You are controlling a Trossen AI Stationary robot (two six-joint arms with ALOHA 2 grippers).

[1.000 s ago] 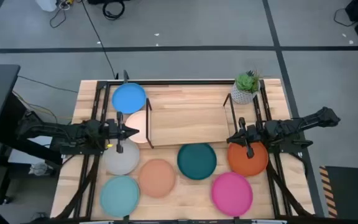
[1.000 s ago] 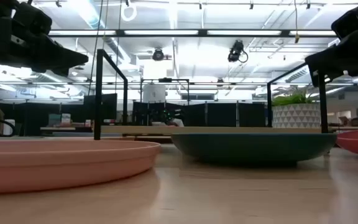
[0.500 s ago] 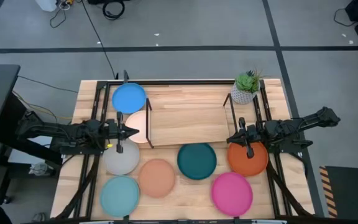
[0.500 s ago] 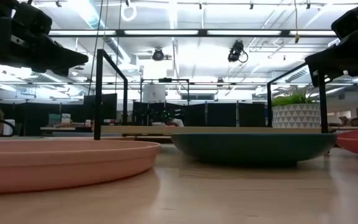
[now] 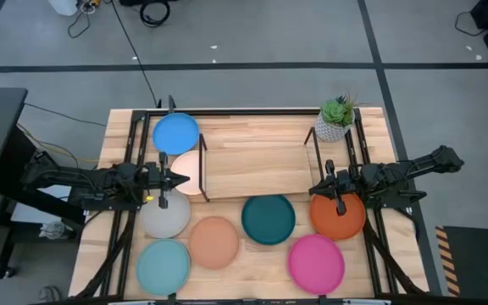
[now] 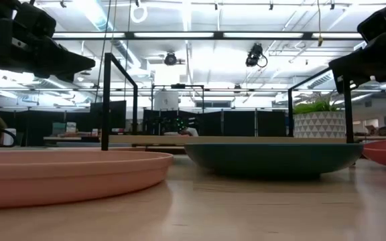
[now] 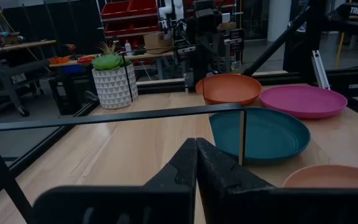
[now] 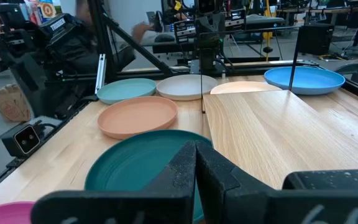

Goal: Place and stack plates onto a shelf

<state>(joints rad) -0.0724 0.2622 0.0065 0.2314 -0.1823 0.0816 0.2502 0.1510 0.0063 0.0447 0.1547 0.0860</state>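
Observation:
Eight plates lie flat on the tabletop in the high view: bright blue (image 5: 176,134), cream (image 5: 191,172), grey (image 5: 166,218), salmon (image 5: 214,242), dark teal (image 5: 268,219), orange (image 5: 339,216), magenta (image 5: 316,261) and light teal (image 5: 163,266). The light-wood shelf (image 5: 257,157) stands at the far middle with nothing on its board. My left gripper (image 5: 183,180) hovers shut over the cream plate's edge, by the shelf's left end frame. My right gripper (image 5: 314,188) hovers shut by the shelf's right end frame, at the orange plate's far left. Both wrist views show the fingers closed together (image 7: 196,152) (image 8: 196,152).
A potted plant (image 5: 335,119) in a white pot stands at the far right corner, beside the shelf. Black rails (image 5: 134,144) run along the table's left and right sides. The shelf's thin black end frames (image 6: 106,100) rise above its board.

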